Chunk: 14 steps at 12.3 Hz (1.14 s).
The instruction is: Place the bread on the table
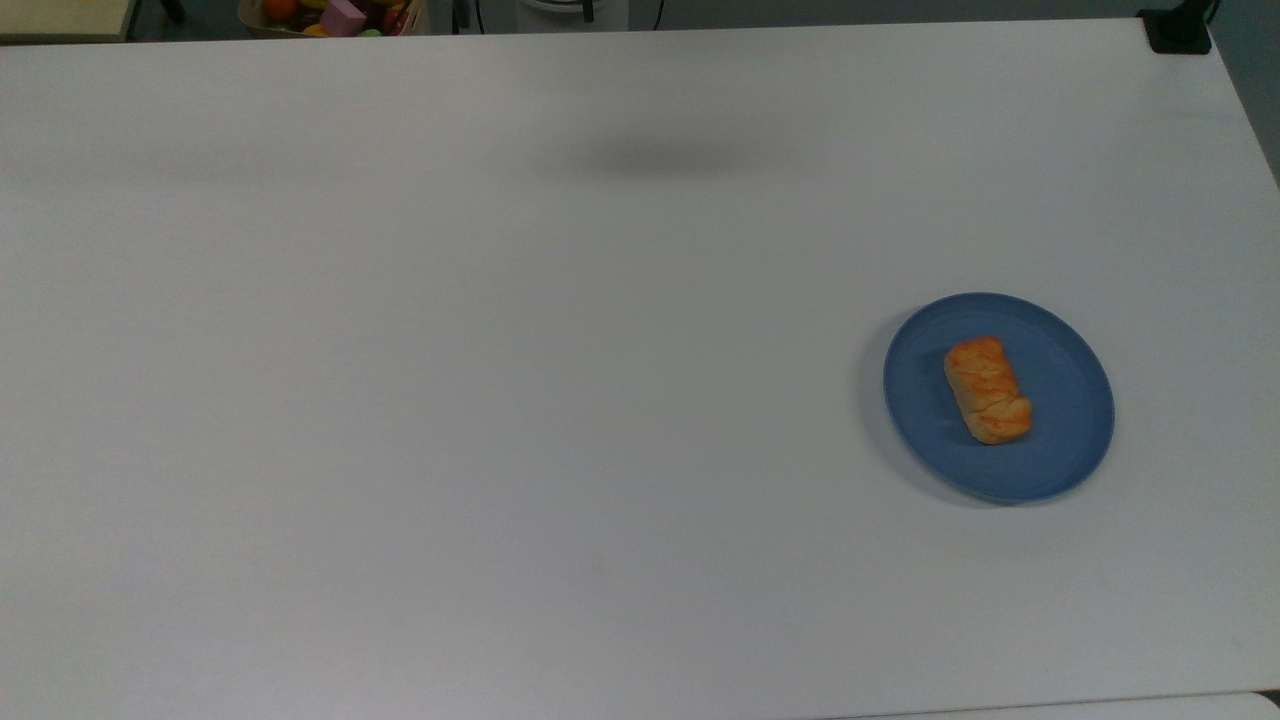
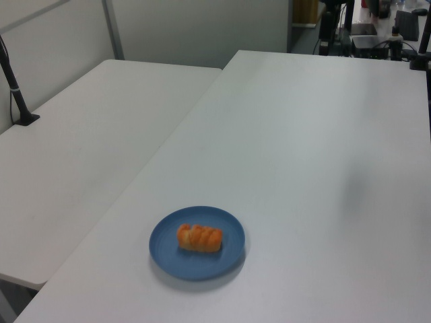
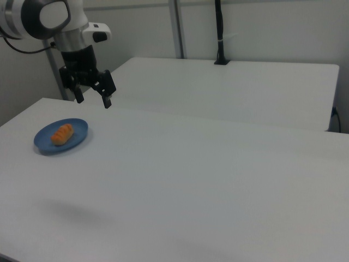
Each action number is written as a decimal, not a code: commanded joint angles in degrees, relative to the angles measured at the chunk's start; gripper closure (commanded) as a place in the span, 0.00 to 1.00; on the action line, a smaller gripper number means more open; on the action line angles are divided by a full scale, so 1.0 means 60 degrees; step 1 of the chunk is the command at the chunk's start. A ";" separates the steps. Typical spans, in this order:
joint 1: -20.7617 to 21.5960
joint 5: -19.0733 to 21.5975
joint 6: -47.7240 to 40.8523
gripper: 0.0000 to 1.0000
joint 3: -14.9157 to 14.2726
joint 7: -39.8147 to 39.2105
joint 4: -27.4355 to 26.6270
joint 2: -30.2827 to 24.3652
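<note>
Golden-orange bread (image 1: 988, 390): a small ridged bun lying flat near the middle of the blue plate (image 1: 1070, 440), long axis running roughly top to bottom in the top view, tilted slightly.
Blue plate: round and shallow, resting on the table (image 1: 500, 400) toward the top view's right; in the left view it sits near the bottom edge, and in the right view at the far left.
Table: plain white, with wide bare surface on every side of the plate; a second white table (image 2: 81, 155) adjoins it on the left view's left.
Hand (image 3: 91, 94): empty, fingers spread wide and pointing down, hanging well above the table, up and to the right view's right of the plate and apart from the bread.
Step in hand: judged as the approach; the bread is not yet grasped and the task looks barely begun.
Next move: likely calls for bringing the hand over the bun, turning the fingers to straddle its short width, lowering until they flank it just above the plate, then closing gently.
After that: lift clear of the plate rim and set the bread down on bare table nearby.
Risk: the glazed top may slip, and the plate could slide if nudged.
</note>
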 commanded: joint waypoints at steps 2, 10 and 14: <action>0.0074 0.0215 0.0173 0.00 -0.0090 -0.0194 -0.0166 -0.0132; 0.0103 0.0230 0.0114 0.00 -0.0075 -0.0223 -0.0209 -0.0147; 0.0381 0.0230 0.0114 0.00 -0.0075 -0.0238 -0.0239 -0.0044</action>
